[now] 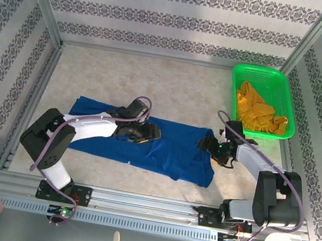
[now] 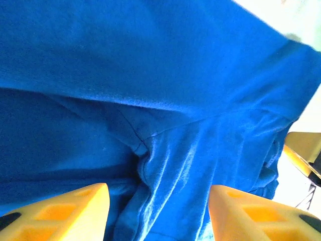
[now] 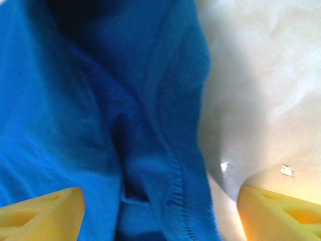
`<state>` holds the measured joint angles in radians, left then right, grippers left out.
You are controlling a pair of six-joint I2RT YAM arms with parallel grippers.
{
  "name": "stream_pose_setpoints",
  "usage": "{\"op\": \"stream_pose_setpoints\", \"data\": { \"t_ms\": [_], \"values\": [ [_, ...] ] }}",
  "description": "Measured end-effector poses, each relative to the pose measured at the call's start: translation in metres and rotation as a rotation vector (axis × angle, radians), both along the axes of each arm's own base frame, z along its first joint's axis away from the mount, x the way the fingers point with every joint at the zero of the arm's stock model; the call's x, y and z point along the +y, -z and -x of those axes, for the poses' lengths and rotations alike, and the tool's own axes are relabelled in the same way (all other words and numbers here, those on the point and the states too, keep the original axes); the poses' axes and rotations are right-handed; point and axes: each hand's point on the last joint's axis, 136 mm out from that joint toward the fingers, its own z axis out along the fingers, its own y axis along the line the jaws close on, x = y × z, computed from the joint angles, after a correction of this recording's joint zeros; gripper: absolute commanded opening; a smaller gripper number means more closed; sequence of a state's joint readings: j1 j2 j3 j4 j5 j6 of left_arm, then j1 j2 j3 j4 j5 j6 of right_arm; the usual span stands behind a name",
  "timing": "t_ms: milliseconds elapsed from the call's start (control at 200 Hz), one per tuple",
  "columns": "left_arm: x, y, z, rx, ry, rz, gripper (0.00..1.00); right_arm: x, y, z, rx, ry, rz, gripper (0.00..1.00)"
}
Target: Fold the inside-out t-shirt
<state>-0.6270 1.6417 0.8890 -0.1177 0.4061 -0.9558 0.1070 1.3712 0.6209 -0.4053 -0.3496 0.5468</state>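
The table is the stage here, and stretched across its near half is the inside-out t-shirt. It lies as a long blue band, with its long axis running straight left to right. It's flat on the surface, a bit bunched toward the right end.

In the far right corner sits the green basket with a mustard garment heaped inside, well apart from the action.

Now the arms. The left gripper is down over the middle of the band, near its far edge. In its wrist view the jaws of the left gripper stand apart over a creased seam, with nothing pinched. The right gripper is at the shirt's right end. Up close, the right gripper is spread wide and straddles the stitched hem, cloth to one side and bare table to the other. It's empty too.

Here's what matters: from the right gripper the shirt runs away to the left, and that arm is plainly nearer the loose right end. The left arm is nearer the midline. My read is that the next fold brings that end across along the long axis.
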Motion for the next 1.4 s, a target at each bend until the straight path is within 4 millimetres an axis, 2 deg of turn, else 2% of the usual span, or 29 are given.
{"op": "stream_pose_setpoints", "data": {
  "t_ms": [275, 485, 590, 714, 879, 979, 1044, 1169, 1309, 1404],
  "values": [
    [-0.01, 0.016, 0.0, 0.01, -0.003, -0.01, 0.55, 0.01, -0.003, 0.0, -0.043, -0.013, 0.005, 0.79],
    [-0.012, 0.017, -0.002, 0.011, -0.013, -0.003, 0.54, 0.045, -0.005, 0.009, -0.048, -0.091, -0.049, 0.76],
    [-0.013, 0.017, -0.004, 0.005, -0.016, 0.002, 0.55, 0.051, -0.004, 0.012, -0.042, -0.097, -0.057, 0.73],
    [-0.013, 0.019, -0.003, 0.01, -0.016, 0.0, 0.54, 0.05, -0.001, 0.012, -0.039, -0.075, -0.058, 0.63],
    [-0.016, 0.02, 0.0, 0.013, -0.006, -0.002, 0.54, 0.043, 0.005, 0.013, -0.034, -0.028, -0.022, 0.4],
    [-0.019, 0.018, -0.003, 0.008, -0.006, 0.002, 0.55, 0.043, 0.006, 0.013, -0.05, -0.023, -0.011, 0.38],
    [-0.02, 0.016, -0.005, 0.004, -0.006, 0.006, 0.54, 0.046, 0.005, 0.013, -0.07, -0.027, -0.019, 0.33],
    [-0.023, 0.017, -0.007, 0.005, -0.006, 0.007, 0.54, 0.049, 0.004, 0.012, -0.101, -0.025, -0.035, 0.33],
    [-0.026, 0.019, -0.005, 0.008, 0.003, 0.005, 0.55, 0.054, 0.004, 0.008, -0.119, -0.015, -0.046, 0.01],
    [-0.026, 0.015, -0.009, 0.005, 0.001, 0.001, 0.55, 0.055, 0.003, 0.006, -0.126, -0.007, -0.049, 0.0]
  ]
}}
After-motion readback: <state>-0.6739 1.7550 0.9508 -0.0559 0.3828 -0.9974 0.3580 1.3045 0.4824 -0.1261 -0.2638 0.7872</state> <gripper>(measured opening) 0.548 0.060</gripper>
